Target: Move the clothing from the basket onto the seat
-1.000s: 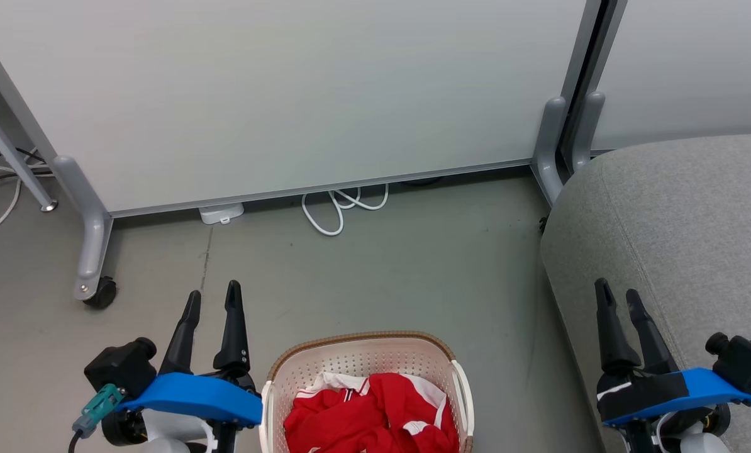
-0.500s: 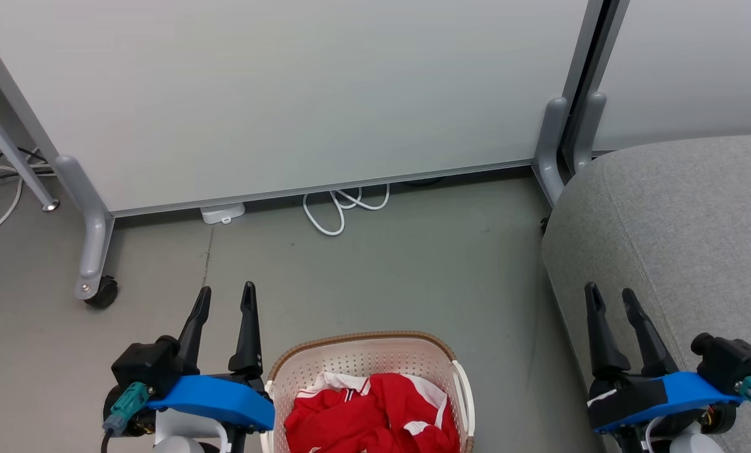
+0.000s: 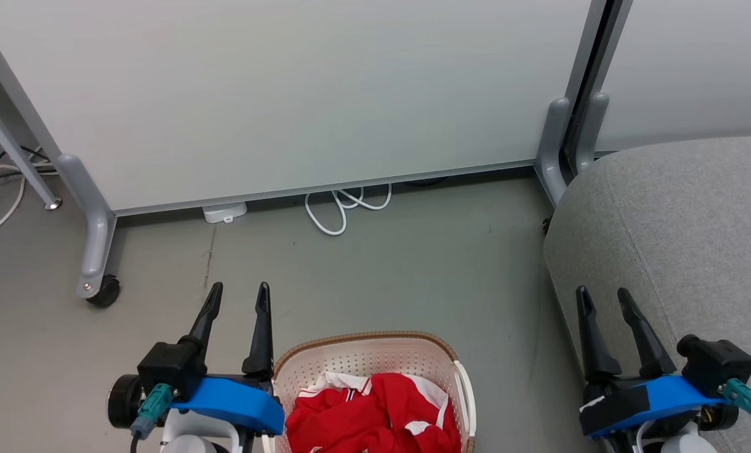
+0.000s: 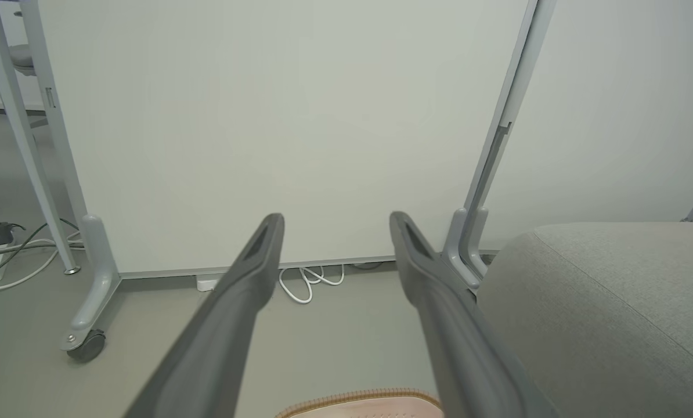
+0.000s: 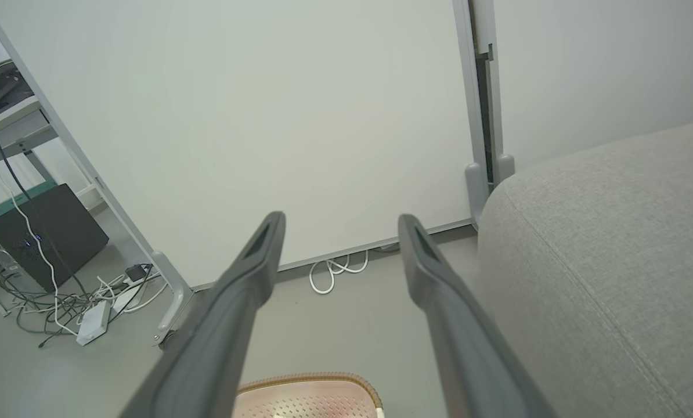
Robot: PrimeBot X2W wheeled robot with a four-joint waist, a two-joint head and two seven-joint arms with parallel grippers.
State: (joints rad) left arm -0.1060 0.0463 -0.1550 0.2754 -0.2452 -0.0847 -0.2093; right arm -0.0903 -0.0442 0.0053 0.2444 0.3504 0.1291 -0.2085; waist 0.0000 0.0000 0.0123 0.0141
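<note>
Red clothing (image 3: 375, 415) with white trim lies crumpled in the cream basket (image 3: 363, 345), which stands on the floor at the bottom middle of the head view; its brown rim also shows in the wrist views (image 4: 358, 402) (image 5: 306, 383). The grey seat (image 3: 684, 233) fills the right side (image 4: 602, 307) (image 5: 607, 255). My left gripper (image 3: 237, 296) is open just left of the basket, nothing between its fingers (image 4: 335, 223). My right gripper (image 3: 602, 299) is open over the seat's left edge, also empty (image 5: 340, 223).
A white partition panel (image 3: 300, 94) on grey legs with a castor (image 3: 102, 292) stands behind. A coiled white cable (image 3: 344, 211) and a small white box (image 3: 224, 212) lie at its base. More cables and a dark case (image 5: 39, 232) sit at the far left.
My left gripper has moved right, toward the basket's left rim. My right gripper has shifted left and slightly down along the seat's edge. Both stayed open.
</note>
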